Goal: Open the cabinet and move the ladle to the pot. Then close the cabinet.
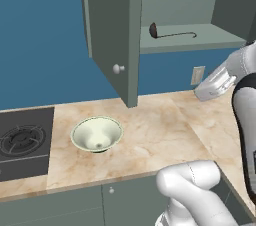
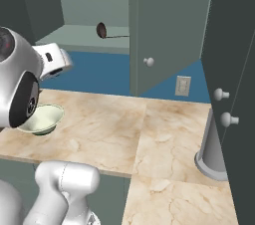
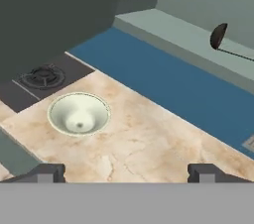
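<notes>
- The cabinet point(image 1: 112, 30) stands open, exposing the ladle point(image 1: 170, 33) on its shelf.
- The gripper point(image 3: 126, 172), jaws spread and empty, hangs probably below that shelf, ready to reach.

No legible text or labels

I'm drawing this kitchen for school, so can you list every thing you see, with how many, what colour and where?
cabinet: one, grey-green, on the wall, doors open
ladle: one, dark head and dark handle, lying on the cabinet shelf
bowl: one, pale green-white, on the counter beside the stove
stove burner: one, black, left end of the counter
counter: one, beige marble
wall outlet: one, pale, on the blue wall
end effector: one, dark fingertips, open and holding nothing, above the counter
</notes>
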Available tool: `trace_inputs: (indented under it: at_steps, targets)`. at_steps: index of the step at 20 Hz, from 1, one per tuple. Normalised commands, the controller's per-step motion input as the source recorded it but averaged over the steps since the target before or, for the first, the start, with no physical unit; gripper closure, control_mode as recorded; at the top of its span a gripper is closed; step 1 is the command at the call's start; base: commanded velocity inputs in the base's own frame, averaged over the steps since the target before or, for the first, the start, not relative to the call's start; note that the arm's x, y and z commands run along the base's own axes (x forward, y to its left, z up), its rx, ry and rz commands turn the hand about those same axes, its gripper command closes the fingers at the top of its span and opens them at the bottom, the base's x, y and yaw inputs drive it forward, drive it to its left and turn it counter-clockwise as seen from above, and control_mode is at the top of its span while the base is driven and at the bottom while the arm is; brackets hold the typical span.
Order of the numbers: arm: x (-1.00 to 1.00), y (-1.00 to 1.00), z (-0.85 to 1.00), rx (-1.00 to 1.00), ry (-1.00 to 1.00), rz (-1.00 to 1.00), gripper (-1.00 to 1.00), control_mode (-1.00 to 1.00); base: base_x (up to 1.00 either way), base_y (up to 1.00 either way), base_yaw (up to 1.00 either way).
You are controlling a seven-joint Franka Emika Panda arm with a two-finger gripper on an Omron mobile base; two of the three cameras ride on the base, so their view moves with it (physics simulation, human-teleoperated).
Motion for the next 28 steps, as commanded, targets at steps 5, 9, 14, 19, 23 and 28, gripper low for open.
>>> trace_inputs:
  at_steps: [5, 9, 14, 19, 23, 28]
  targets:
    - [0.29, -0.07, 0.00, 0.08, -0.04, -0.40, -1.00, -1.00, 0.00, 0.00, 0.00]
    - [0.44, -0.10, 0.02, 0.09, -0.09, -0.24, -1.00, -1.00, 0.00, 0.00, 0.00]
    - [0.62, -0.15, 0.15, 0.10, -0.01, -0.09, -1.00, -1.00, 0.00, 0.00, 0.00]
    - [0.60, -0.05, 0.24, 0.10, -0.01, -0.07, -1.00, -1.00, 0.00, 0.00, 0.00]
    - [0.46, 0.00, 0.26, 0.05, -0.01, -0.06, -1.00, -1.00, 0.00, 0.00, 0.00]
    - [0.31, 0.00, 0.25, 0.05, -0.03, -0.08, -1.00, -1.00, 0.00, 0.00, 0.00]
